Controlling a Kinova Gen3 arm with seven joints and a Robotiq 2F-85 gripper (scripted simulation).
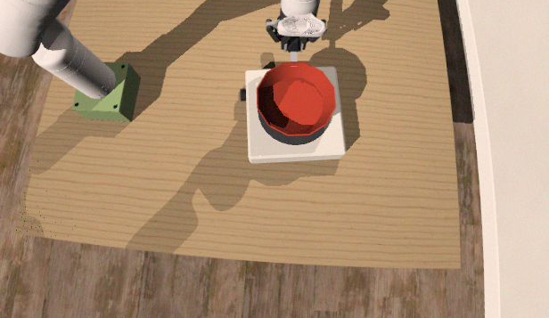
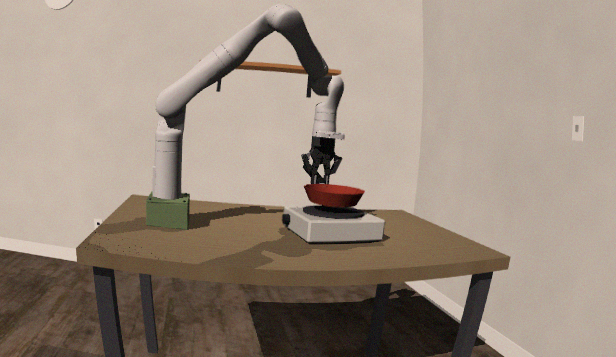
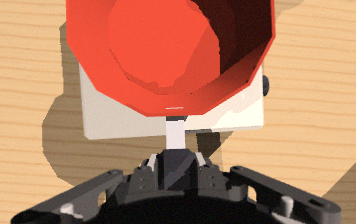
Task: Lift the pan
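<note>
Pan in the air!
My gripper (image 2: 322, 175) clamps the pan (image 2: 334, 195) by its handle (image 3: 175, 134), just above the hot plate (image 2: 334, 227); more height needed next.

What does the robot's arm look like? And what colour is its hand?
The arm is made of smooth, round, pale grey tubes with thin seam lines at the joints. It stands on a green block. Its hand, the gripper, is dark grey and black, with jointed fingers under a whitish round wrist. No cables show.

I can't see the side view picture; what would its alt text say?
A white robot arm holds a red pan by its handle, jaws shut, just above a hot plate on a wooden table.
</note>
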